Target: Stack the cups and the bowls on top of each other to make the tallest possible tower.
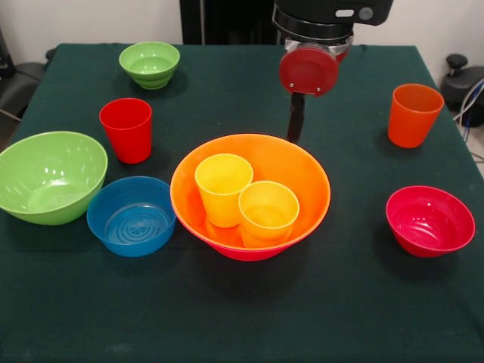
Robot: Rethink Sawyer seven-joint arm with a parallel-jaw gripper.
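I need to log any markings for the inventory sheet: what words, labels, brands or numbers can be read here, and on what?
None: no readable text, number or sign shows.
The cups and bowls, such as the blue bowl and the orange cup, are plain.
The arm's red disc bears no legible mark.

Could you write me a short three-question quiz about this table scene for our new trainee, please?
1. True or false: the two yellow cups stand inside the large orange bowl.
2. Which bowl sits nearest the large green bowl? A) small red bowl B) small blue bowl C) small green bowl
3. Fill in: the orange cup stands alone on the ____ tablecloth.

Key:
1. True; both are upright in it, side by side.
2. B; the small blue bowl lies right beside it.
3. Green; the tablecloth is dark green.
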